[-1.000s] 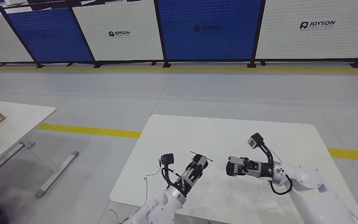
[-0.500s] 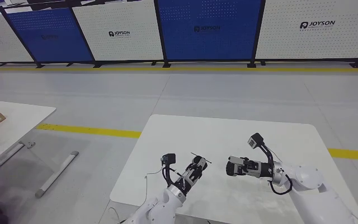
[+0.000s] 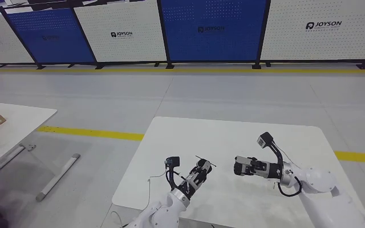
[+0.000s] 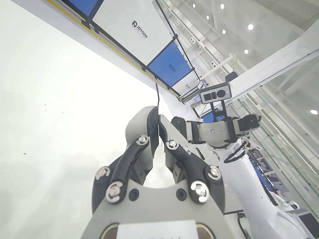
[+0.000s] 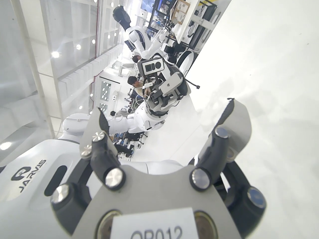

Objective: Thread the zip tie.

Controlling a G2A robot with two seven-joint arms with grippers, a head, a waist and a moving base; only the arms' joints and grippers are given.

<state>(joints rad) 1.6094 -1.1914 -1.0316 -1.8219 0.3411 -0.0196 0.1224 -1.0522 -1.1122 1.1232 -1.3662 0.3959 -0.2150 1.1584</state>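
Your zip tie (image 3: 204, 160) is a thin black strap held over the near part of the white table (image 3: 228, 131), clamped in the left gripper (image 3: 200, 167). In the left wrist view those fingers are pressed together on the strap (image 4: 157, 95), which sticks out well past the tips. In the top view its long axis runs crosswise to the left gripper's fingers, slanting from the far left to the near right, so one end points roughly at the other arm. In the right wrist view that projecting end (image 5: 194, 85) carries a small block, which I take to be the head, though it is too small to be sure.

The right gripper (image 3: 238, 166) sits to the tie's right at about the same height, with a clear gap between them and its fingers aimed at the left gripper. Its jaws are spread wide and hold nothing (image 5: 165, 106).

The tie already belongs to the left arm, so the open right gripper is the one free to approach. The move now is drawing that gripper back to the right, away from the tie, I judge.
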